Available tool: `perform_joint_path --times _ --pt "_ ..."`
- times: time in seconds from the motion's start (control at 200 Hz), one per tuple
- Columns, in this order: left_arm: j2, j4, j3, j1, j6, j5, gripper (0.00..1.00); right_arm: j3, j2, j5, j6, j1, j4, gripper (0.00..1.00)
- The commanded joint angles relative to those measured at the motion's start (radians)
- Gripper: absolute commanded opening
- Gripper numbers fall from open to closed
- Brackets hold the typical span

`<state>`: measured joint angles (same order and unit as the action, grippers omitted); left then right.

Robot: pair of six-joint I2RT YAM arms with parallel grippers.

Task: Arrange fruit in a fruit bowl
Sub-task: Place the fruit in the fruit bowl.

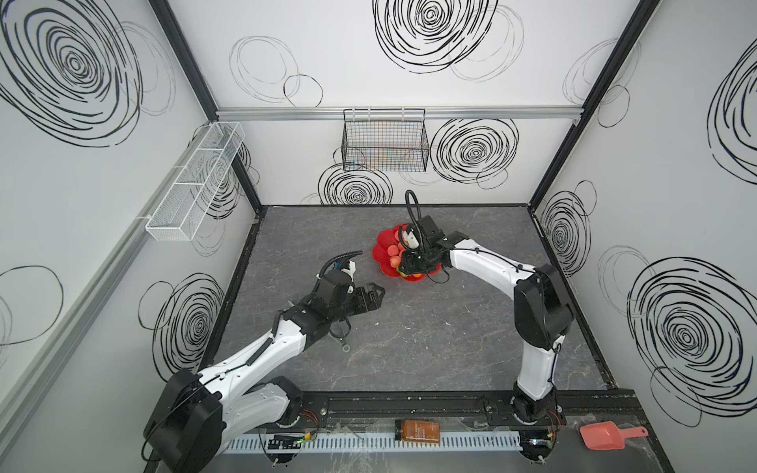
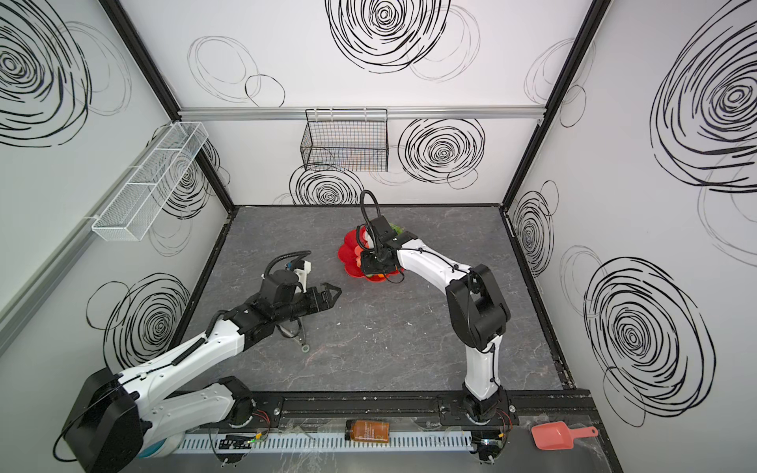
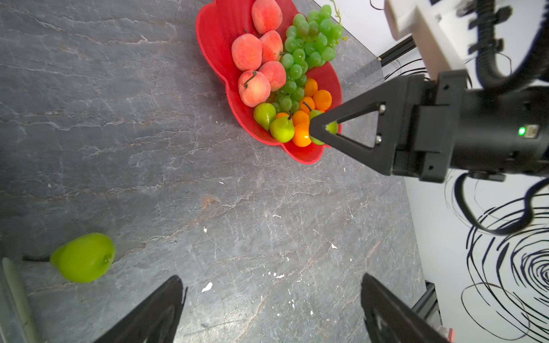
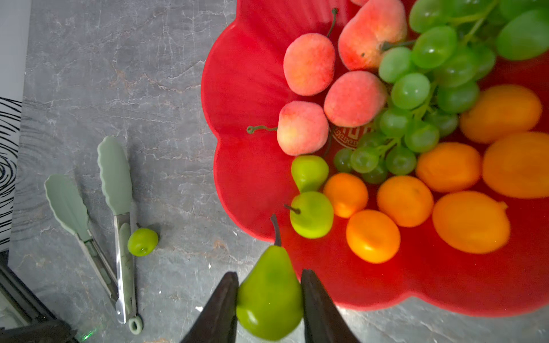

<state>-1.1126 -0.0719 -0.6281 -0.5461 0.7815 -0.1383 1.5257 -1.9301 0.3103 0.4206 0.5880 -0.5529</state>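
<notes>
1. Both top views look steeply down from high overhead on my side, taking in the whole surface (image 1: 409,348).
2. My left wrist camera looks across it toward the fruit bowl (image 3: 214,44), from a distance.
3. My right wrist camera hangs close over that bowl; both wrist views share it and a loose green pear (image 4: 142,242).
</notes>
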Motion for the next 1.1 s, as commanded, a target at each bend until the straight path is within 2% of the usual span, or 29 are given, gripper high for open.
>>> perform_joint_path --times 0.0,0.445,1.096 --pt "-0.017 0.067 -0.040 0.018 -0.023 -0.013 0.96 0.070 -0.057 -0.007 -0.029 -0.003 -0.052 0.37" --pt "-0.002 0.067 -0.018 0.053 -0.029 -0.034 0.96 0.236 -0.210 0.018 -0.048 -0.002 -0.094 0.38" --pt "0.020 0.058 -0.003 0.067 -0.033 -0.039 0.96 0.250 -0.229 0.001 -0.043 -0.009 -0.097 0.43"
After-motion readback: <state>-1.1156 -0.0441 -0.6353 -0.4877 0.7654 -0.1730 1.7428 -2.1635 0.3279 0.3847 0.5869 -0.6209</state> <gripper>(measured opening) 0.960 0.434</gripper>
